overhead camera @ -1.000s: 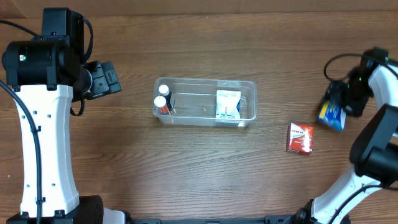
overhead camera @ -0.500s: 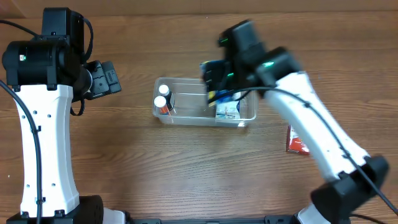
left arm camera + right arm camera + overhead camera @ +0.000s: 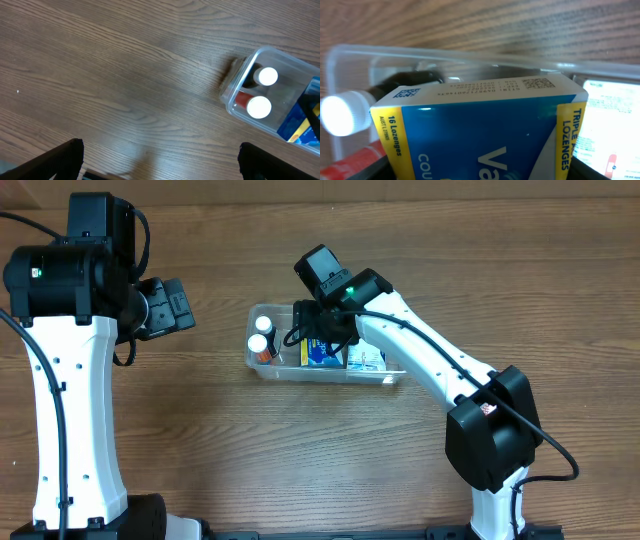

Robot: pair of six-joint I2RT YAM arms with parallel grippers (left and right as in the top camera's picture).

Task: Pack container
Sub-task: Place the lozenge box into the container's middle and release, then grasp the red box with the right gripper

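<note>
Right hand [image 3: 318,345] grips blue lozenge box [image 3: 480,130] inside the container [image 3: 350,376] beside two white-capped bottles [image 3: 265,76]; left hand [image 3: 160,162] spread wide.

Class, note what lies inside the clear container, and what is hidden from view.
Inside the container: two white-capped bottles at one end, a white box at the other, and a blue lozenge box between them, held by the right tool. The floor under that box is covered.
</note>
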